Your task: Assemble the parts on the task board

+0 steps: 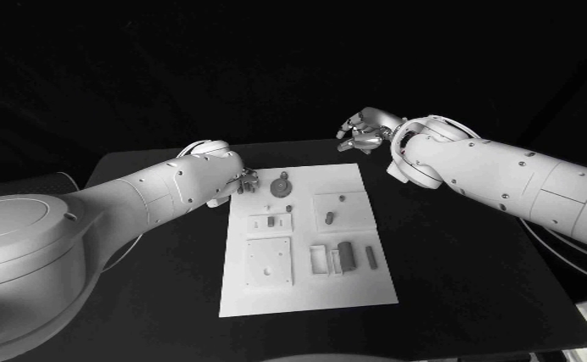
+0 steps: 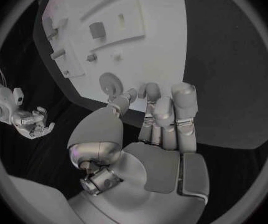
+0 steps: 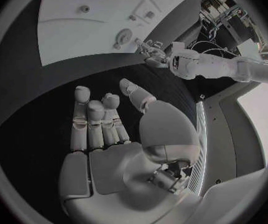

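The white board (image 1: 306,290) lies in the middle of the black table (image 1: 477,269), with bare table seen on both sides and beyond its far edge. Small parts (image 1: 346,253) rest on it, a round piece (image 1: 282,184) near the far left corner. The left hand (image 1: 245,181) is held at that corner, fingers loosely apart, nothing gripped. The right hand (image 1: 365,133) is raised beyond the far right corner, clear of the board, fingers spread and empty.

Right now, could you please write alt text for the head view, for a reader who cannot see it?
A white task board lies in the middle of a black table, with small grey parts on it. The left hand hangs at the board's far left corner, beside a round part. The right hand hovers beyond the far right corner, holding nothing.
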Robot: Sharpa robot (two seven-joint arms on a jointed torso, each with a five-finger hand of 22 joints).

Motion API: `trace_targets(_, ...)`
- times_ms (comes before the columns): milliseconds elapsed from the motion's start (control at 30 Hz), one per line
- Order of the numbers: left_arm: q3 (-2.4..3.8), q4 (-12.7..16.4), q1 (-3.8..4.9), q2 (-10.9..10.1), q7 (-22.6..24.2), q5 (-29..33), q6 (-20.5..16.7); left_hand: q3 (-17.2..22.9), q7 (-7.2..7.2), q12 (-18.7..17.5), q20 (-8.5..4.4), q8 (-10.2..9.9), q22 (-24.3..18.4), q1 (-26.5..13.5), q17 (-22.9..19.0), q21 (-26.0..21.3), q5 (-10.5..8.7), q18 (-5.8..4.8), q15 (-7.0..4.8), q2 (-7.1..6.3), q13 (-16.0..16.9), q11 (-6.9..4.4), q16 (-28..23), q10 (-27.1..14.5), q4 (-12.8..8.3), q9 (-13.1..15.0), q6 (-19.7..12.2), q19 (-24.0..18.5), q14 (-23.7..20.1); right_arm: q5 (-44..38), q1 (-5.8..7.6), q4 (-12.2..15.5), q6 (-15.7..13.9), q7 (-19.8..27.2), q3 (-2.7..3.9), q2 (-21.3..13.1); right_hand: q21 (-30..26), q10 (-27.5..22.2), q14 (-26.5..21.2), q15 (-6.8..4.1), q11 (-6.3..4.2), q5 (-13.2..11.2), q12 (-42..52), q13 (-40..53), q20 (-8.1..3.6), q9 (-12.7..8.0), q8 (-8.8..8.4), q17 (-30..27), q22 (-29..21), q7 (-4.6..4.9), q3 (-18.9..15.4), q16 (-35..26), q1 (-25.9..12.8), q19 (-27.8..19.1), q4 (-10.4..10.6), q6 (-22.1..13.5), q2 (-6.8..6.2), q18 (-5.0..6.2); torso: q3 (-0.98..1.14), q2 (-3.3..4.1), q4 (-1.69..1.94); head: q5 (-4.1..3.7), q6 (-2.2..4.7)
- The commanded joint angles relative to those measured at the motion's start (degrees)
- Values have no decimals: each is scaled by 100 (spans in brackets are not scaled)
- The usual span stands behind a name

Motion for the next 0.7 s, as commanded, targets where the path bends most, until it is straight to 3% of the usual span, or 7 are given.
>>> trace_targets(33, 1, -5, -1, 25, 60, -10, -81, 6, 10, 32, -13, -24, 10, 66, -5, 35, 31, 747, -39, -7, -7, -5, 15, 26, -46, 11, 44, 28, 13, -62, 1, 10, 38, 22, 2, 3, -29, -18, 3, -27, 8, 36, 26, -10, -18, -6, 25, -7, 71, 53, 36, 35, 2, 8, -1, 34, 54, 64, 1, 0, 0, 2, -4)
trace_targets(700, 0, -88, -5, 58, 54, 20, 43, -16, 8, 30, -15, -50, 5, -46, -16, 23, 17, 726, -40, -98, -17, -6, 15, 41, 74, 32, 62, 39, 27, -62, 2, 23, 46, 18, 2, 3, -29, -16, 4, -28, 7, 42, 27, -12, -19, -6, 27, -9, 72, 52, 35, 36, 0, 10, -1, 37, 53, 64, 3, 3, -1, -7, -14)
